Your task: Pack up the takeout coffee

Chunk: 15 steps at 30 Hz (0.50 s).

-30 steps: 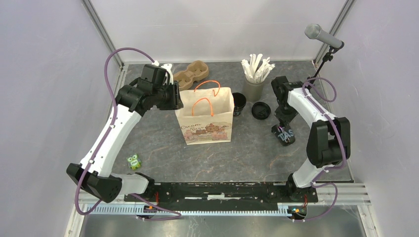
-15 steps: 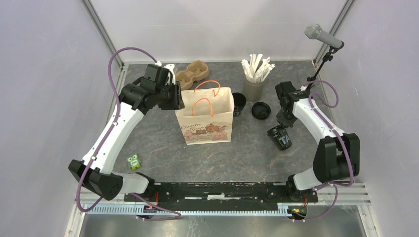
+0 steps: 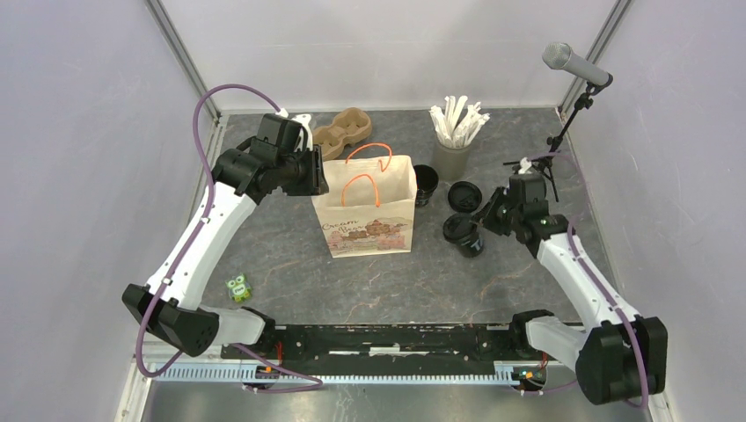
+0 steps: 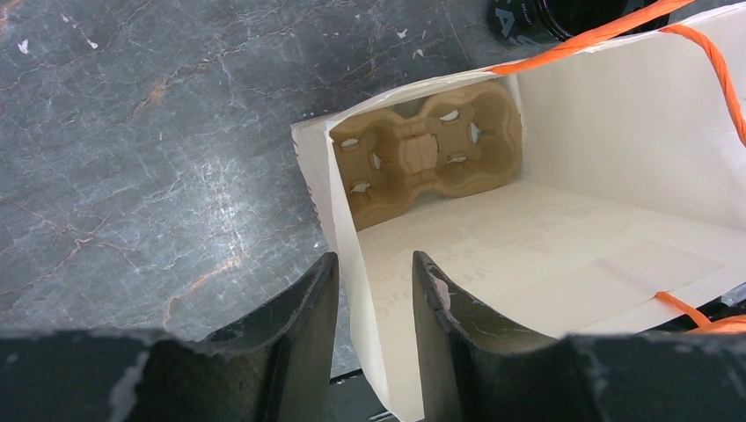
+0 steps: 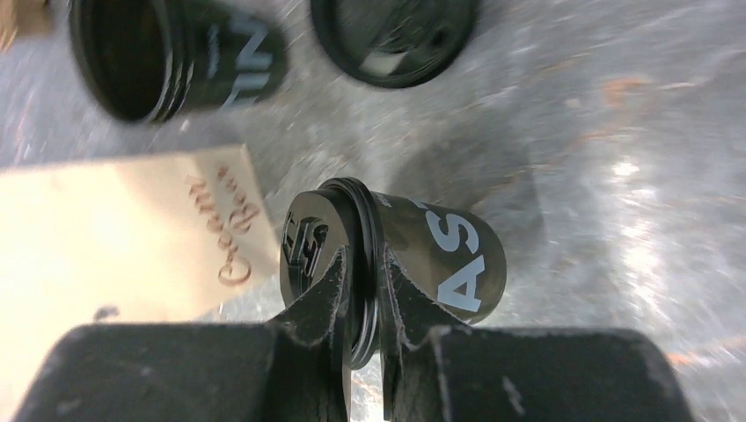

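Takeout coffee (image 5: 440,255): the black cup with its lid on. It is roughly upright in the right gripper (image 5: 362,264), to the right of the paper bag (image 3: 365,220) and apart from it.
Grip: the right jaws are closed on the lid's rim, with one finger across the lid top and the other against the cup wall under the rim.
Height: the shadow under the cup suggests it is off the table (image 3: 369,281), but we cannot tell for sure.
Left gripper (image 4: 374,259): the jaws are part open, astride the bag's left wall, one finger inside and one outside. We see a gap, so it steadies the wall and does not pinch it.
Step in hand: we judge it is setting the tipped cup upright on the table. The cup is picked up and not yet in the bag.
Next move: we think the cup must rise above the bag's top edge and then go down into a pocket of the pulp carrier (image 4: 427,149) at the bag's bottom.
Edges: the bag's right wall comes first on the way. The orange handles (image 3: 368,167) arch over the mouth and could catch the cup or a finger.
Neighbours: the open cup (image 3: 426,183) stands just beside the bag's right wall. The loose lid (image 3: 464,195) lies near our cup, on its far side.
Open room: the mouth is narrow from front to back and longer from left to right. We judge the best entry is from above, between the handles.
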### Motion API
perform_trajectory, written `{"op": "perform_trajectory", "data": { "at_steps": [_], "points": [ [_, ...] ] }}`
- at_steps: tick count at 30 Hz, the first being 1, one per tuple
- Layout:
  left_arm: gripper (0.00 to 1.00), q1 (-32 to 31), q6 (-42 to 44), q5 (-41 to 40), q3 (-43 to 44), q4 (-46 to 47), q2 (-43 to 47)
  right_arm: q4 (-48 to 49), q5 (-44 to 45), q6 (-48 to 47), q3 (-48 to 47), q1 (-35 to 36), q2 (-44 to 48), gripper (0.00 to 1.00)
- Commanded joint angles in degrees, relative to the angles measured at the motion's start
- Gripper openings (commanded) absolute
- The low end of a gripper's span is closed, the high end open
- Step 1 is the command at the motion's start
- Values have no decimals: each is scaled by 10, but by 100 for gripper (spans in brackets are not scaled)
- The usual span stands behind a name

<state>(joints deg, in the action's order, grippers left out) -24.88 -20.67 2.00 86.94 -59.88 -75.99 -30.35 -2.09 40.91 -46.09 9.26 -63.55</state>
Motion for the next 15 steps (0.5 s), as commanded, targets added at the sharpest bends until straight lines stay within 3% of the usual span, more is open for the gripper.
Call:
{"op": "perform_trajectory", "data": {
  "at_steps": [1, 6, 9, 15],
  "points": [
    [43, -3, 21, 6, 19, 9, 1, 213, -195, -83, 89, 0, 51, 3],
    [43, -5, 19, 12, 23, 9, -5, 299, -260, -119, 151, -1, 100, 4],
    [43, -6, 19, 12, 24, 9, -7, 362, -296, -95, 192, -2, 112, 6],
    [43, -8, 19, 13, 31, 6, -13, 379, -311, -86, 243, -19, 114, 7]
  ]
}}
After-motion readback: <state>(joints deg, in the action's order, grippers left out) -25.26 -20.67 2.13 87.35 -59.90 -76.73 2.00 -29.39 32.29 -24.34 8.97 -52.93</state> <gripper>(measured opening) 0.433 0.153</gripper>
